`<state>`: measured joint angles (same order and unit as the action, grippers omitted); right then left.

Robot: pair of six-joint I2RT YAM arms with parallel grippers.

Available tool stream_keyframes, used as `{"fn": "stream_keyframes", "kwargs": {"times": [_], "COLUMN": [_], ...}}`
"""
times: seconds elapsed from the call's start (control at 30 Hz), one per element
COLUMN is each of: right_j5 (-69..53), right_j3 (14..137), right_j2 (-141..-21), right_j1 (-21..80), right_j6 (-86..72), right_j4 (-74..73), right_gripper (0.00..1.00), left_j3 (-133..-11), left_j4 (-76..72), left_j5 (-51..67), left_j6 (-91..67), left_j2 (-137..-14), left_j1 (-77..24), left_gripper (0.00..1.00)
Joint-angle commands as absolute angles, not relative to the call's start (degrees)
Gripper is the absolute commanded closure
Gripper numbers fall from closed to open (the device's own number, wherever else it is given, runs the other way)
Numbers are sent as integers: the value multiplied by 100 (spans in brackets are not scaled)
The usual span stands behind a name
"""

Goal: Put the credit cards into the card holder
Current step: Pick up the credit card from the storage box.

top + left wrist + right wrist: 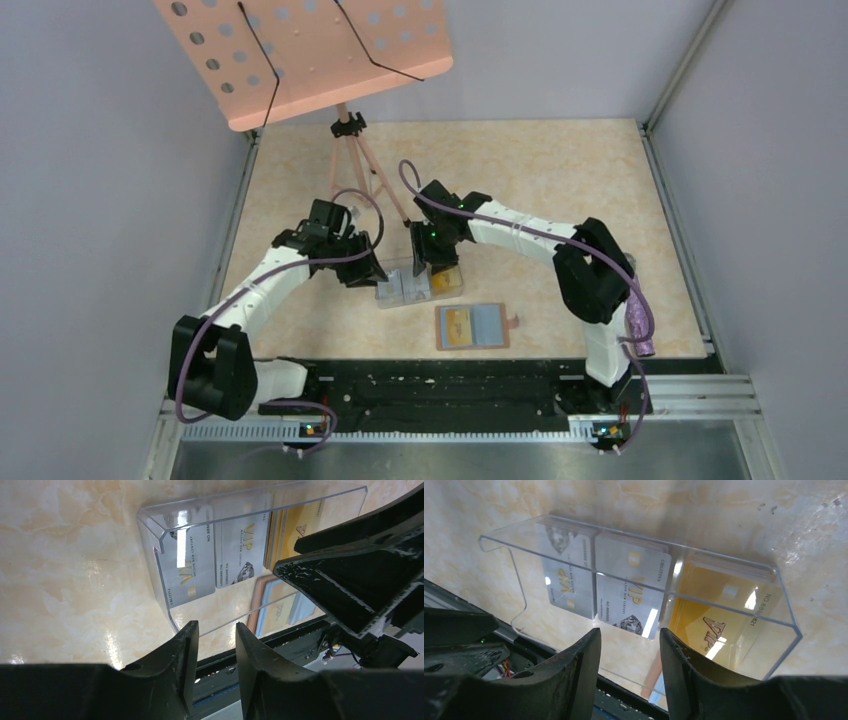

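Beige marbled table [560, 190] fills the walled cell. A pink perforated music stand [300, 55] on a tripod rises beyond the clear box [384, 296], which lies mid-table. Both arms reach in to that box.

The left pincer [366, 270] hangs at the box's left end. In its wrist view the jaws stand a narrow gap apart, and the thin edge of the box's wall runs just past the fingertips [190, 635], not pinched. Whether a finger touches the wall I cannot tell.

The right pincer [432, 262] hangs over the far side of the box. Its jaws are likewise narrowly parted and grip nothing; the box's clear wall shows through the gap.

The card holder [490, 326] lies open and flat on the near side of the box, a little to the right and apart from it.

Most of the credit cards [631, 587] are inside the box: two pale ones side by side and a yellow-orange stack [719, 615]. One more yellow card [458, 326] sits in the holder's left half.
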<state>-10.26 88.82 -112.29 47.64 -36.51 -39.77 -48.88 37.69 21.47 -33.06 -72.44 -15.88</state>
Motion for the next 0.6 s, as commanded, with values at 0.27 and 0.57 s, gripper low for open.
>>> {"fn": "stream_keyframes", "kwargs": {"times": [0.27, 0.57], "right_j5": [-1134, -1000], "right_j3": [8641, 8788], "right_j2": [-11656, -11966], "right_j1": [4854, 4905], "right_j6": [-3916, -3959], "right_j4": [-3524, -3796], "right_gripper": [60, 59], "left_j3": [-5022, -5146], "left_j4": [3670, 3497], "left_j5": [1864, 1959], "left_j6": [-3161, -3206], "left_j2": [-7529, -7610], "left_j1": [-1620, -1842], "left_gripper": [66, 70]}}
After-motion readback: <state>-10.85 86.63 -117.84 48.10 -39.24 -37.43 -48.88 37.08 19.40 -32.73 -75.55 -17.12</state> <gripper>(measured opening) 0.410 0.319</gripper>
